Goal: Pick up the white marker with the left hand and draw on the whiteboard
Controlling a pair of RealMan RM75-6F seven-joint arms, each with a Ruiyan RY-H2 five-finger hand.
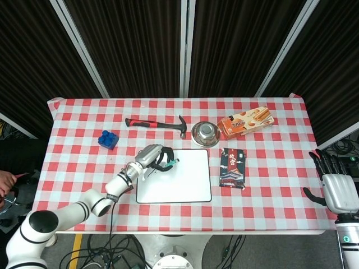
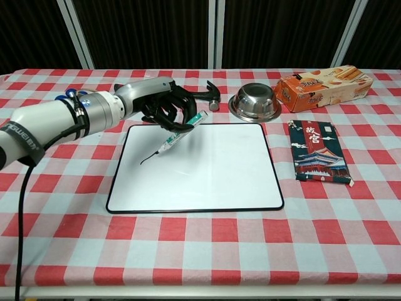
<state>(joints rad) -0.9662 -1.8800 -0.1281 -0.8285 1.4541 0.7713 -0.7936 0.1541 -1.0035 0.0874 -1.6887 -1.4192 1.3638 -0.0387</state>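
My left hand (image 2: 164, 108) (image 1: 155, 157) grips the white marker (image 2: 182, 132), a slim white pen with green print, tilted tip-down over the upper left part of the whiteboard (image 2: 213, 182) (image 1: 182, 185). The marker tip sits at the end of a short dark stroke (image 2: 149, 157) on the board. My right hand (image 1: 339, 188) hangs off the table's right edge, fingers spread, holding nothing.
Behind the board lie a red-handled hammer (image 2: 188, 92), a steel bowl (image 2: 254, 101) and an orange biscuit box (image 2: 322, 83). A dark booklet (image 2: 317, 151) lies right of the board. A blue block (image 1: 107, 138) sits far left.
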